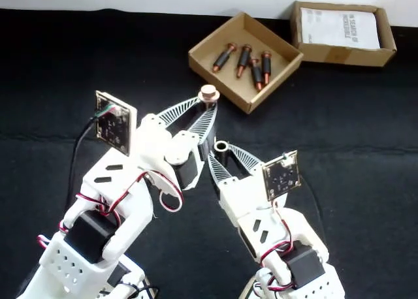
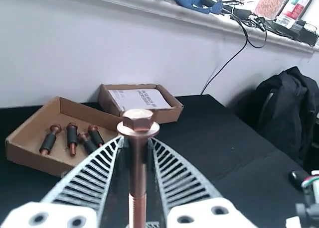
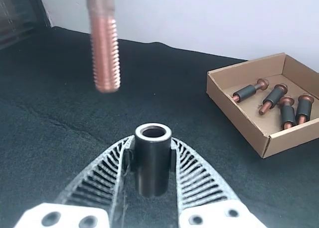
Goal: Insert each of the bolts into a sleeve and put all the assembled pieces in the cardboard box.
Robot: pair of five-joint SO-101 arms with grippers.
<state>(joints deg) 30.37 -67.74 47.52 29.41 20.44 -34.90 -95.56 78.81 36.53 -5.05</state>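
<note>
Black cloth-covered worktop (image 1: 59,70) before a white wall (image 2: 89,44). Left tool (image 1: 208,103) grips a bolt (image 1: 208,93); right tool (image 1: 221,153) grips a sleeve (image 1: 221,146). The cardboard box (image 1: 222,85) holds four assembled pieces (image 1: 245,61).

Bolt (image 3: 103,44) head cut off at edge (threads show).

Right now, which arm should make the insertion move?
Left. Left pincer grips the copper hex-head bolt, threaded tip higher than the black cylindrical sleeve and off to one side. Right pincer holds that sleeve upright, bore open.
</note>
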